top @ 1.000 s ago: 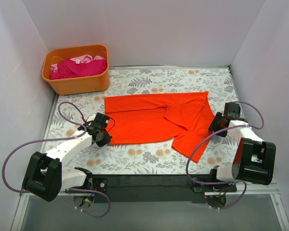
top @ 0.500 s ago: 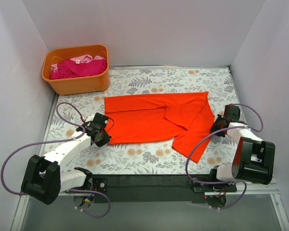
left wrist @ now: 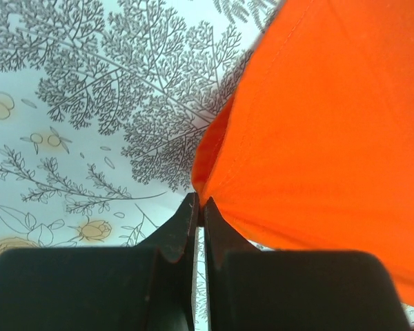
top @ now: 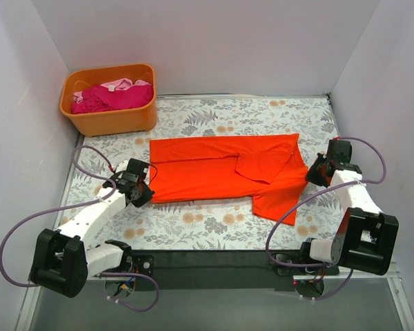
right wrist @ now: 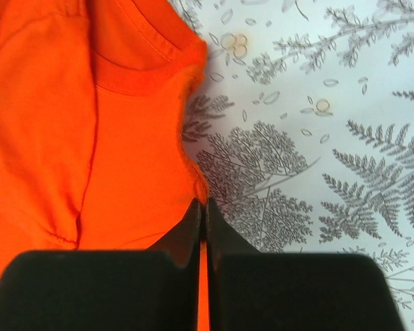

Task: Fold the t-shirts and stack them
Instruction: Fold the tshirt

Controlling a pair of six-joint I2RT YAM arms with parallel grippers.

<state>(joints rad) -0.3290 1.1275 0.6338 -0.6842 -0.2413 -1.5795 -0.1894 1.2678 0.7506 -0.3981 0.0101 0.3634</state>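
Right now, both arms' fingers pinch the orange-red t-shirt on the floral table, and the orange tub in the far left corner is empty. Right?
No. The orange tub is not empty: the top external view shows a magenta t-shirt and a pale pink t-shirt in it. The rest holds.

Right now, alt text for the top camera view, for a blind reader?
An orange-red t-shirt lies spread on a floral table, the left gripper and right gripper each pinching one end. An orange tub holding pink shirts sits far left.
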